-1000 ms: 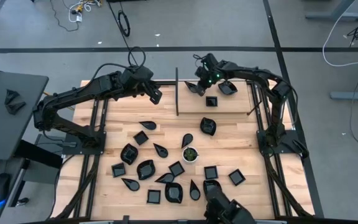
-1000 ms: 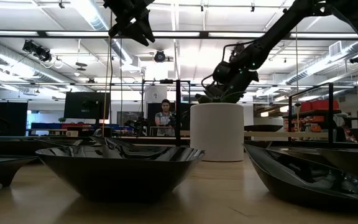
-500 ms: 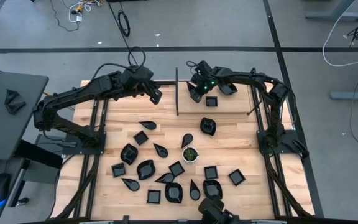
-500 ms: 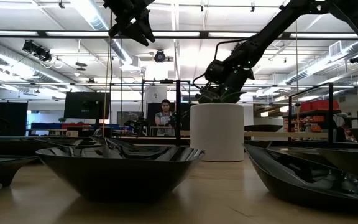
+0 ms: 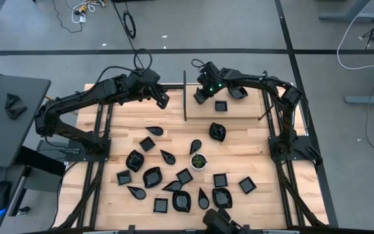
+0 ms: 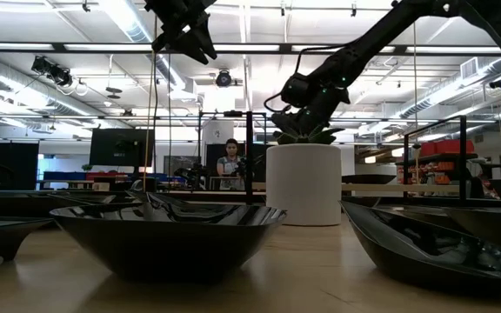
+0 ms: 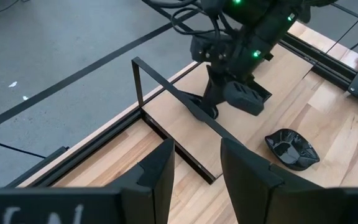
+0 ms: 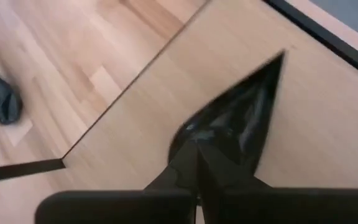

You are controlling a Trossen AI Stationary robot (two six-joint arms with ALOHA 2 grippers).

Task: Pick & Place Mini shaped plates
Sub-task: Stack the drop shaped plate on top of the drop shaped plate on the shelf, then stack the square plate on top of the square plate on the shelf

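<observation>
My gripper (image 8: 197, 163) has its two dark fingers (image 8: 180, 171) pressed together on the rounded end of a glossy black teardrop plate (image 8: 244, 118). The plate's pointed tip aims away from me, toward the dark frame rail (image 8: 328, 34) at the edge of the bench (image 8: 328, 124). A thin dark bar (image 8: 129, 81) crosses the light wood beside it. Beyond that bar, well apart, lies a blurred dark plate (image 8: 2, 96).

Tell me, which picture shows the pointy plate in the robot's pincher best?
The right wrist view: the teardrop plate fills it, pinched in the right gripper. The left wrist view shows only its edge under that gripper. In the high and low views the arm hides it.
</observation>
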